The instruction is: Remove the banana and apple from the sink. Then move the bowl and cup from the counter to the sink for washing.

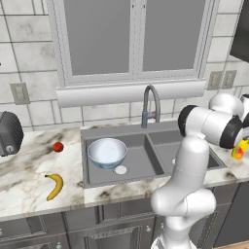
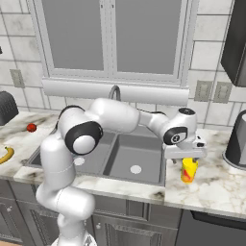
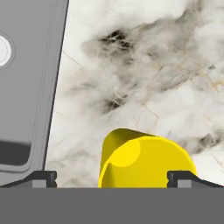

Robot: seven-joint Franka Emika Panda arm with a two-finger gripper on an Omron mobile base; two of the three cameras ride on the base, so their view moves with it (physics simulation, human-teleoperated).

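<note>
Wide-open gripper poised over the yellow cup

Directly above the cup (image 2: 189, 170) hangs the gripper (image 2: 187, 157), its jaws spread wide with nothing between them. The hand view looks straight down into the cup (image 3: 146, 159): a plain yellow rim and inside, with one dark fingertip (image 3: 41, 178) well clear of its wall on the left and the other overlapping its rim on the right. The right base view adds what the hand view cannot: the cup stands upright on the worktop (image 2: 211, 185) just right of the sink (image 2: 134, 161), taller than wide, with a red-orange mark low on its side. No writing can be read on it.

From the left base view the cup (image 1: 238, 150) is a small yellow shape with a red spot, partly hidden behind the arm. That view gives the rest of the task's things. The bowl (image 1: 107, 152) sits in the left basin of the dark grey sink, pale blue-white inside and blue-grey outside, beside a round white drain. The apple (image 1: 58, 147), tiny and red, lies on the worktop left of the sink. The banana (image 1: 54, 186), curved and yellow with darker tips, lies nearer the front edge, apart from the apple. In the right base view the apple (image 2: 31, 127) shows far left, and just one end of the banana (image 2: 5, 155) at the picture's edge.
</note>
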